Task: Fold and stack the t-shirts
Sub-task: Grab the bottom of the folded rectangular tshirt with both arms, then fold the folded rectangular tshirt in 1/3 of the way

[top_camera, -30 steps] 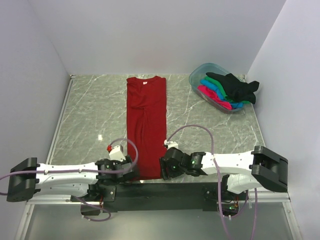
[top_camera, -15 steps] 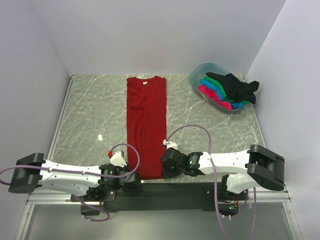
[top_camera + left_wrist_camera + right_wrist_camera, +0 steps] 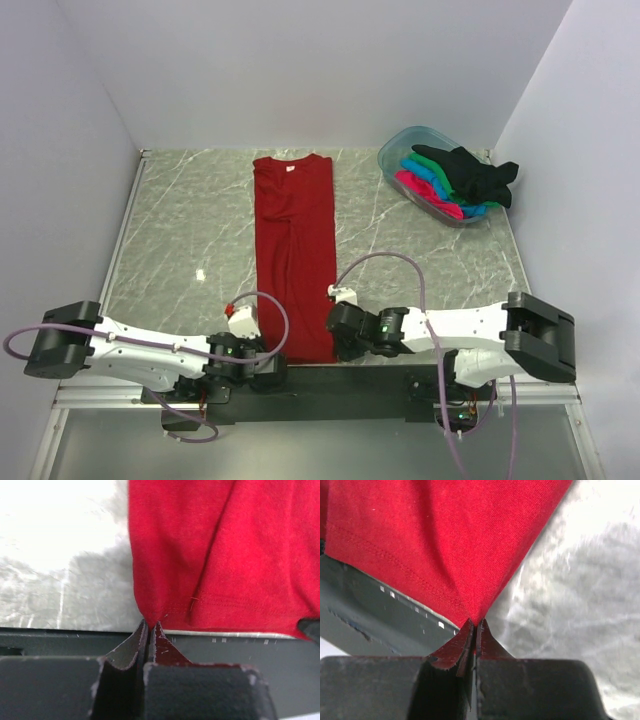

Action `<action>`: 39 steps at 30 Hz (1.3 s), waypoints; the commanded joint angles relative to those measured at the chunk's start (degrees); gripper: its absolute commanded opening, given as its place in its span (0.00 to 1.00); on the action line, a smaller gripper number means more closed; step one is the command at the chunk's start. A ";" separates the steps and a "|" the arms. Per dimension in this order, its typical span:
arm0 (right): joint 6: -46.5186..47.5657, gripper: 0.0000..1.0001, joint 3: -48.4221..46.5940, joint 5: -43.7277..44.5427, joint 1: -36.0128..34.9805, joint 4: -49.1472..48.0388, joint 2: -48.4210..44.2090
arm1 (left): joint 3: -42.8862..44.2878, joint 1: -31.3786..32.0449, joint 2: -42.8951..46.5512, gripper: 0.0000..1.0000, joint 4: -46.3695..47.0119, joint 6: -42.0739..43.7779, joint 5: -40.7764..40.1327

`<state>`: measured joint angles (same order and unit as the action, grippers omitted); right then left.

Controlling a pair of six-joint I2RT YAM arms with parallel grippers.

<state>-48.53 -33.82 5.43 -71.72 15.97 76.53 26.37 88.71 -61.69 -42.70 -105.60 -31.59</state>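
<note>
Clamps the near left hem corner of the red shirt (image 3: pixel 225 555) in the left gripper (image 3: pixel 149 630), both dark fingers (image 3: pixel 125 652) pressed together on a small pinch of cloth. Clamps the near right hem corner the same way in the right gripper (image 3: pixel 475 628), tips closed on a point of red cloth with no gap showing.

Sets both grippers low at the near edge of the table (image 3: pixel 180 230), just above the black rail (image 3: pixel 330 382), the left one (image 3: pixel 265 367) coming in from the left side and the right one (image 3: pixel 342 335) from the right. Brings the two close together, only the width of the shirt between them.

Shows a stitched hem running between the two pinches. Reaches the table's near edge with that hem and, in the right wrist view, laps a little over the rail (image 3: pixel 370 610). Shows a soft fold rising from the hem in the left wrist view.

Lies otherwise flat on the marble as a long narrow strip (image 3: pixel 293 250), sleeves tucked in, collar toward the far wall, down the middle of the table. Carries a shallow lengthwise wrinkle near the middle.

Leaves the remaining shirts in the clear tub (image 3: pixel 390 150) at the far right corner, well apart from both grippers. Drapes the black shirt (image 3: pixel 475 172) on top and out over the tub's right rim. Bunches the blue shirt (image 3: pixel 410 161), green shirt (image 3: pixel 430 172) and pink shirt (image 3: pixel 418 187) beneath it.
</note>
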 commanded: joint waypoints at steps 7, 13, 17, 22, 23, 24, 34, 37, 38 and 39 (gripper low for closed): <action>-3.49 0.00 2.53 0.10 -5.00 6.61 -9.82 | 3.68 7.00 -1.41 0.00 -0.37 1.90 1.36; -3.15 0.00 -0.18 5.19 -5.09 9.51 -12.20 | 7.46 8.06 -0.54 0.00 2.79 0.57 -4.08; 2.03 0.00 -5.81 10.03 -2.47 12.16 -10.18 | 8.61 7.80 2.88 0.00 0.78 -2.42 -10.84; 10.80 0.00 -9.94 8.81 6.92 8.74 -7.89 | 4.84 -0.17 12.97 0.00 7.42 8.34 -15.51; 11.87 0.00 -10.82 7.85 7.90 8.12 -7.11 | 3.96 -2.03 14.39 0.00 9.54 11.18 -14.91; 12.84 0.00 -11.35 7.41 9.05 7.68 -6.66 | 3.34 -5.96 15.54 0.00 11.39 14.08 -14.03; 22.16 0.00 -19.26 3.27 19.24 3.90 2.83 | 5.70 -26.62 9.25 0.00 25.64 40.36 -5.76; 24.18 0.00 -22.24 2.31 21.88 3.37 5.46 | 6.67 -32.60 5.63 0.00 29.07 45.46 -3.75; 24.71 0.00 -23.90 2.04 22.41 3.37 7.04 | 6.85 -33.94 4.83 0.00 29.86 46.53 -3.22; 25.06 0.00 -24.88 1.87 23.55 3.37 7.92 | 7.03 -35.34 4.22 0.00 31.61 47.58 -2.69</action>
<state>-27.24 -53.98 8.08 -50.35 21.87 82.59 30.57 57.04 -56.36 -17.65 -66.48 -36.53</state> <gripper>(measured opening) 0.020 0.021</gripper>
